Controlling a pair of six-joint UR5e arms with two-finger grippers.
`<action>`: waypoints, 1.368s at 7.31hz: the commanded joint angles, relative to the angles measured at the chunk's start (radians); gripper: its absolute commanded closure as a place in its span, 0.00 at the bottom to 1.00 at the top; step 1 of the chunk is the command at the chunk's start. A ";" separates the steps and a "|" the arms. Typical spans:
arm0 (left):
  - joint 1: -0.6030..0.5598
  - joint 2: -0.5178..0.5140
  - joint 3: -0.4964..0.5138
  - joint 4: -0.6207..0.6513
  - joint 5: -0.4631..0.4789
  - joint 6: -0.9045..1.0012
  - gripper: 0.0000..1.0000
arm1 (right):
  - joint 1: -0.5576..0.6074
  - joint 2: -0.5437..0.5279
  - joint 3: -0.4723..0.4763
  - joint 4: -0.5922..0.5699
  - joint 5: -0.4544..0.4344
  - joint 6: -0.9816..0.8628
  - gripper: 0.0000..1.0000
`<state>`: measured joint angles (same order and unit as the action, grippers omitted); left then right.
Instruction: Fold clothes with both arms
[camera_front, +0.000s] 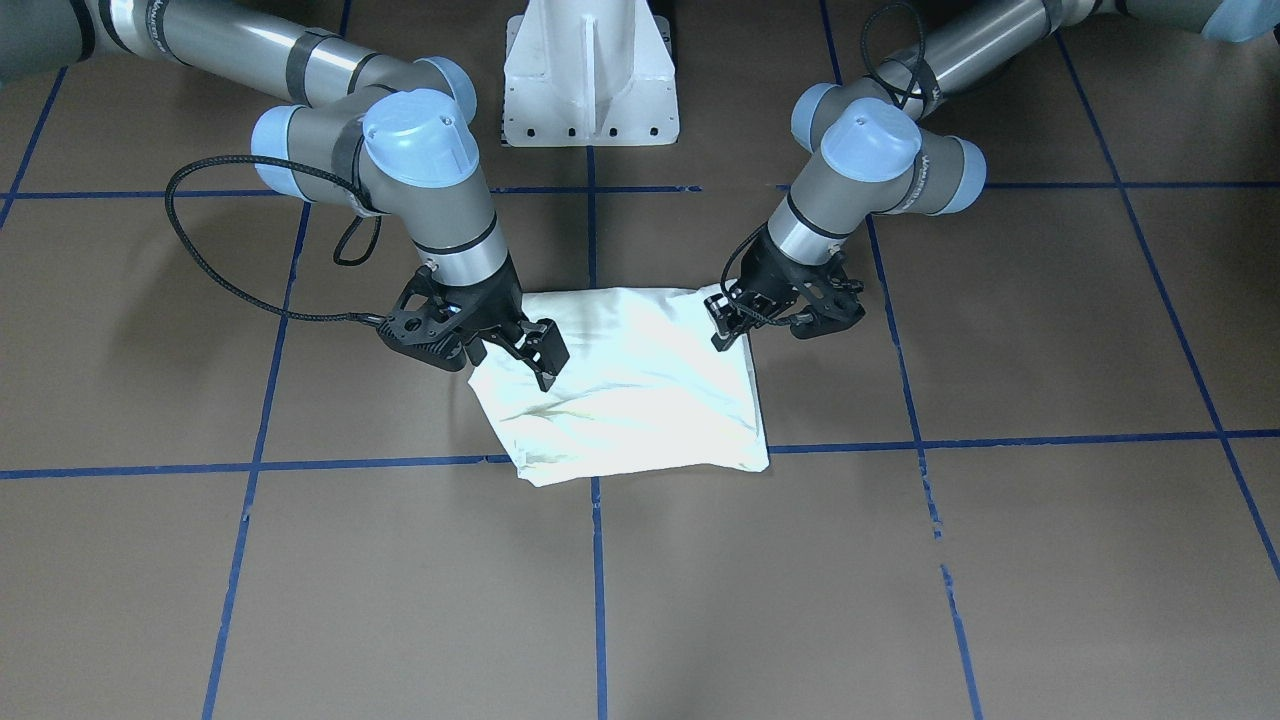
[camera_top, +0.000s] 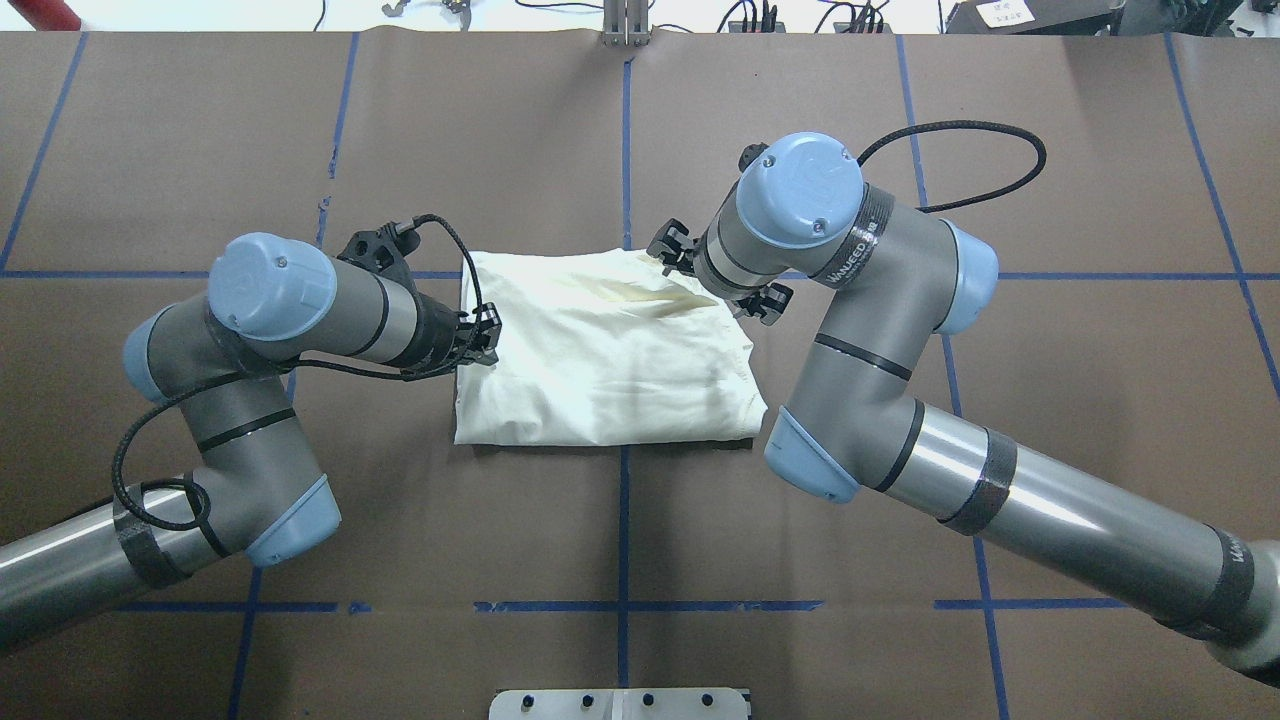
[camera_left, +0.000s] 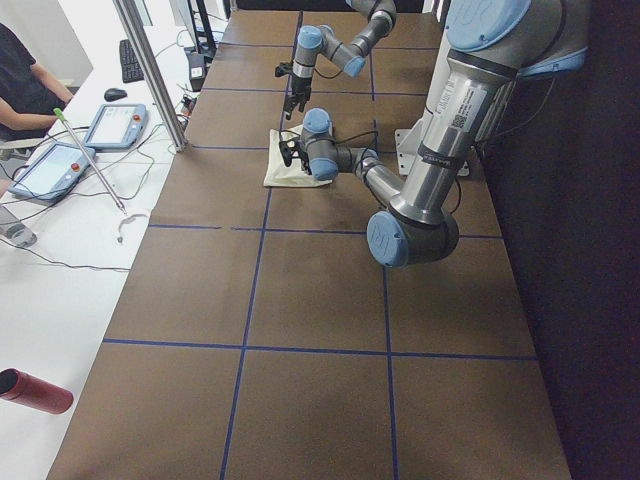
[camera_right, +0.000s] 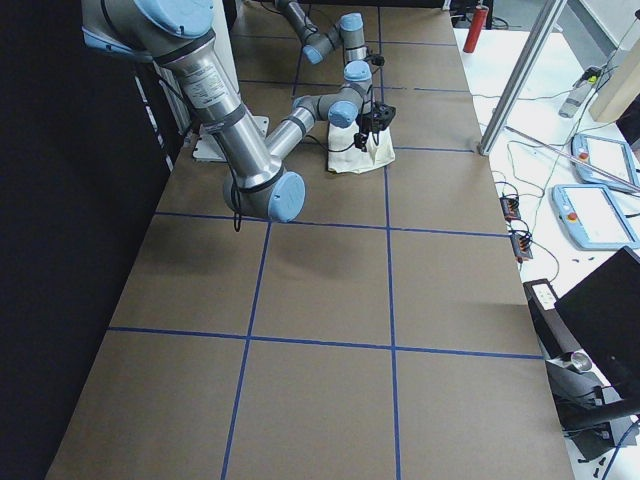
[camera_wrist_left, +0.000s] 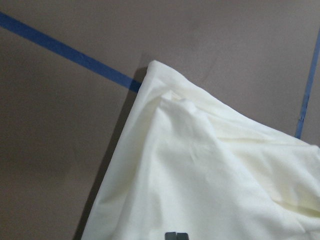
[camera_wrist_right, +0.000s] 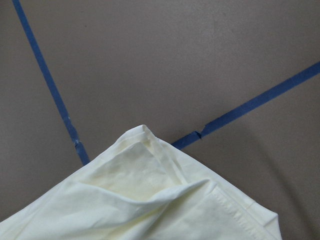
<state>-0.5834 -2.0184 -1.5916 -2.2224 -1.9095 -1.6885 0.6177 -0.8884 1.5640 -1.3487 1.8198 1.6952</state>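
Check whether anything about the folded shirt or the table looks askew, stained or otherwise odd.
The shirt is folded unevenly: its edge on the robot's right slants against the blue tape lines, and a yellowish-brown streak shows in the rumpled far part. Nothing looks torn or spilled.

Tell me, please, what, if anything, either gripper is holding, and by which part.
It cannot be told whether the left gripper is holding anything; the right gripper is open and holds nothing. The left gripper and right gripper sit at opposite edges of the folded T-shirt, which lies flat.
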 joint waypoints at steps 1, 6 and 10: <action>0.016 0.055 -0.014 0.004 0.001 0.001 1.00 | 0.002 -0.004 0.005 -0.001 0.001 0.000 0.00; -0.013 0.235 -0.189 0.033 -0.003 0.149 1.00 | 0.074 -0.136 0.121 -0.006 0.079 -0.082 0.00; -0.255 0.405 -0.341 0.125 -0.133 0.575 1.00 | 0.233 -0.416 0.237 -0.001 0.171 -0.464 0.00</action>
<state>-0.7529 -1.6913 -1.8872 -2.1041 -1.9889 -1.2689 0.7848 -1.2120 1.7782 -1.3536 1.9525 1.3780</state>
